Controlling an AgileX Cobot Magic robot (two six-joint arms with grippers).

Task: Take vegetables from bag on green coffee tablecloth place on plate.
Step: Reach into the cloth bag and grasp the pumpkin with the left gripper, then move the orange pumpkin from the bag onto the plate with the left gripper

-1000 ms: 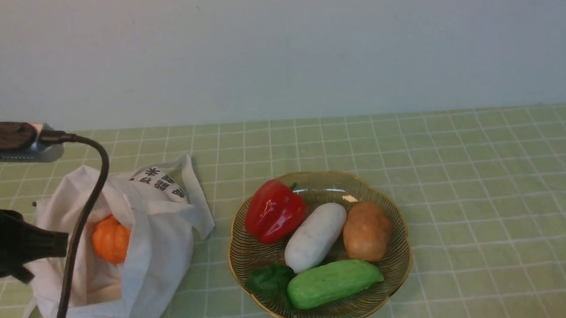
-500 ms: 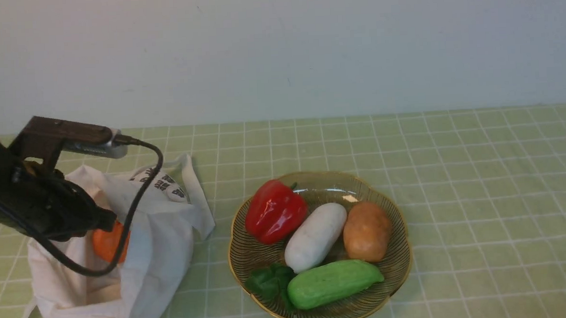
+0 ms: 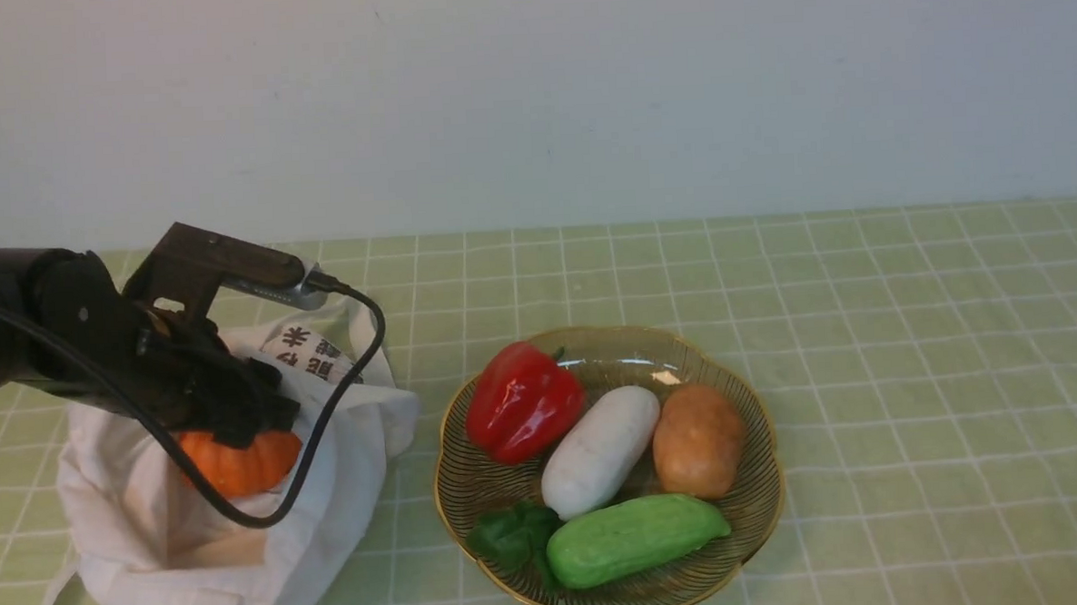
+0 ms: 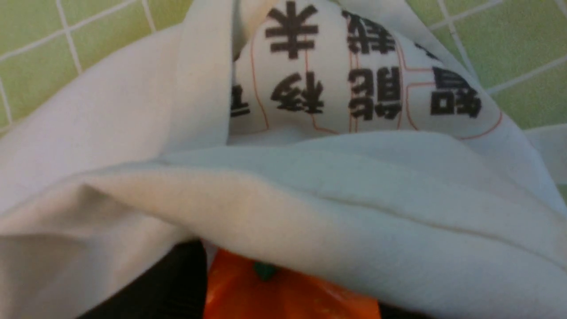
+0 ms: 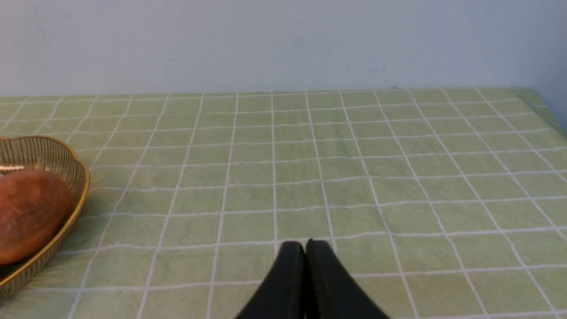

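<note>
The orange pumpkin [image 3: 237, 466] lies in the mouth of the off-white bag [image 3: 241, 570] at the left of the green checked tablecloth [image 3: 867, 324]. My left gripper [image 3: 243, 415] reaches into the bag from above and left. In the left wrist view a black finger [image 4: 177, 283] stands on each side of the pumpkin [image 4: 283, 297], under the bag's cloth fold [image 4: 354, 186]; the jaws are apart. My right gripper [image 5: 305, 243] is shut and empty, low over bare cloth, out of the front view. The amber plate [image 3: 765, 502] sits at the centre.
The plate holds a red pepper [image 3: 521, 412], a white radish [image 3: 599, 450], a brown potato [image 3: 699, 441], a green cucumber [image 3: 635, 539] and a dark leafy green [image 3: 512, 535]. The left arm's cable [image 3: 325, 421] loops over the bag. A pale wall stands behind.
My left arm has swung in from the left edge and come down into the bag's mouth onto the pumpkin. The bag's top and the pumpkin have shifted slightly right.
</note>
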